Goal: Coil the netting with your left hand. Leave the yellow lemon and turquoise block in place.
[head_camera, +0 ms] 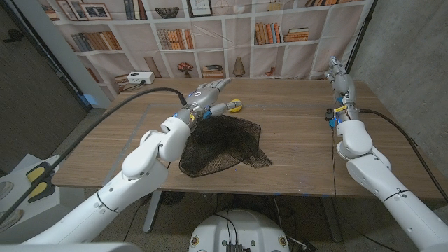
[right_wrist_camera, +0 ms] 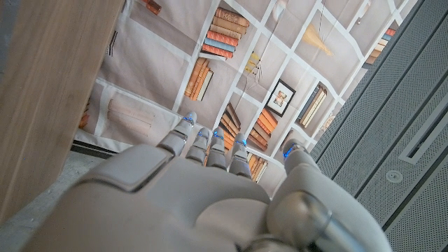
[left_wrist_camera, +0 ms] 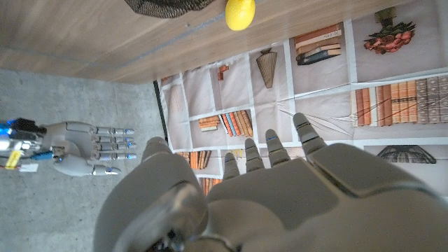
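A black netting (head_camera: 222,143) lies loosely spread on the wooden table (head_camera: 294,147) near the middle, and its edge (left_wrist_camera: 168,5) also appears in the left wrist view. A yellow lemon (head_camera: 236,106) (left_wrist_camera: 240,14) sits just behind the netting. My left hand (head_camera: 207,93) (left_wrist_camera: 259,189) is raised above the netting's far left edge, fingers straight and apart, holding nothing. My right hand (head_camera: 337,73) (right_wrist_camera: 210,182) is up at the far right of the table, fingers extended, empty; it is also visible in the left wrist view (left_wrist_camera: 84,148).
A small blue and yellow part (head_camera: 333,115) shows at my right wrist; whether it is a block on the table I cannot tell. A white box (head_camera: 140,78) with a cable stands at the back left. A bookshelf backdrop (head_camera: 210,35) runs behind the table.
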`<action>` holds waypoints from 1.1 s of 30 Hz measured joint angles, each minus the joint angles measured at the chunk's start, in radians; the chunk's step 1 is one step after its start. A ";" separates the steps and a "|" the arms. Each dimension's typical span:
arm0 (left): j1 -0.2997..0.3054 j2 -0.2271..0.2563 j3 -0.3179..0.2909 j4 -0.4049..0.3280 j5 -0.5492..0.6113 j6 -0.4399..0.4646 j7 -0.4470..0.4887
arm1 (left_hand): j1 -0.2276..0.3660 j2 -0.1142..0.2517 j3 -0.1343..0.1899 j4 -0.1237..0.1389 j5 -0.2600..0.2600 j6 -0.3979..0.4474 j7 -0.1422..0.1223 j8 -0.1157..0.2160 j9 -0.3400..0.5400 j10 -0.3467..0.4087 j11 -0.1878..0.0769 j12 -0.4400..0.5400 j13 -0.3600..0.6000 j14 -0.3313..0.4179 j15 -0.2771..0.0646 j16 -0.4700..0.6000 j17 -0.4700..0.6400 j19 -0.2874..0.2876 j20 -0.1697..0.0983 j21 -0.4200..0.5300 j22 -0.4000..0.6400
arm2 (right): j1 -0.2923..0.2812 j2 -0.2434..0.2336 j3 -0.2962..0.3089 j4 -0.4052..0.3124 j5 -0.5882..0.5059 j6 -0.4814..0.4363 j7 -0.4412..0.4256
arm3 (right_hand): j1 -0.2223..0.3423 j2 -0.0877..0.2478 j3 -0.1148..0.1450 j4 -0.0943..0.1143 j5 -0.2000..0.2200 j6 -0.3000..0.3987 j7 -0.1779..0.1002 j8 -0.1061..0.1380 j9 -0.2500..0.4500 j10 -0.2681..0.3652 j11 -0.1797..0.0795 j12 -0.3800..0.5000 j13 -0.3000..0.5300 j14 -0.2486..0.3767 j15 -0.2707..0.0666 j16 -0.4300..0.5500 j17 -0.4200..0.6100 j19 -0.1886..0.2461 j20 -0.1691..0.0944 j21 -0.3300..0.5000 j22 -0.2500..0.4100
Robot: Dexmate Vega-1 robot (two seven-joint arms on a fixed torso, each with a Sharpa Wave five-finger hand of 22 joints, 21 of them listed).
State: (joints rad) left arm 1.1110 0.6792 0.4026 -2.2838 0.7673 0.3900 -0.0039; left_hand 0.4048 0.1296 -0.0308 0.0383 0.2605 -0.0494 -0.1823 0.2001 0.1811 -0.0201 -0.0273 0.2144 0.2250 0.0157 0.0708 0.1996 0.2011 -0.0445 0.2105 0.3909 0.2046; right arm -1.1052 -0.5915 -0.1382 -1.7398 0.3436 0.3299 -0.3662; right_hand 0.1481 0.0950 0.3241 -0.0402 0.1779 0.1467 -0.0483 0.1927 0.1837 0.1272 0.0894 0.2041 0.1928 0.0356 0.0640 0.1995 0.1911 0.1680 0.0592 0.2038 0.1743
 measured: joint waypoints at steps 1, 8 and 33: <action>0.004 -0.003 -0.008 0.003 -0.013 -0.005 0.014 | -0.010 0.001 -0.005 0.005 -0.003 0.007 -0.004 0.000 -0.002 0.001 -0.001 0.000 -0.002 0.001 0.001 0.000 -0.001 0.000 0.000 0.000 0.000 | 0.000 -0.001 -0.001 0.000 0.001 -0.001 0.002 | -0.004 -0.004 -0.003 0.003 0.000 0.000 0.000 0.000 0.000 0.000 0.000 0.000 0.000 0.000 0.000 0.000 0.001 0.003 0.003 0.000 0.000; 0.039 -0.028 -0.096 0.056 -0.232 -0.111 0.181 | -0.036 0.003 -0.015 0.023 -0.010 0.019 -0.016 0.000 -0.005 0.021 0.001 0.004 -0.011 0.006 -0.005 0.000 -0.001 0.000 0.000 -0.008 -0.005 | 0.007 -0.018 -0.012 0.003 0.019 -0.009 0.035 | -0.021 -0.021 -0.018 0.010 0.000 -0.004 -0.004 0.000 0.000 0.000 0.000 0.000 0.000 0.004 0.004 0.000 0.002 0.005 0.006 0.000 0.000; 0.032 0.005 -0.273 0.303 -0.929 -0.480 0.190 | -0.090 0.006 -0.026 0.059 -0.017 0.037 -0.009 -0.007 -0.004 0.026 0.017 0.004 -0.024 0.000 0.012 0.000 -0.006 -0.017 -0.002 -0.025 -0.005 | -0.045 -0.009 -0.060 -0.100 -0.002 -0.081 -0.015 | -0.047 -0.047 -0.039 0.022 0.004 -0.004 -0.004 0.000 0.000 0.000 0.000 0.000 0.000 0.002 0.009 0.000 0.002 0.005 0.013 0.000 0.000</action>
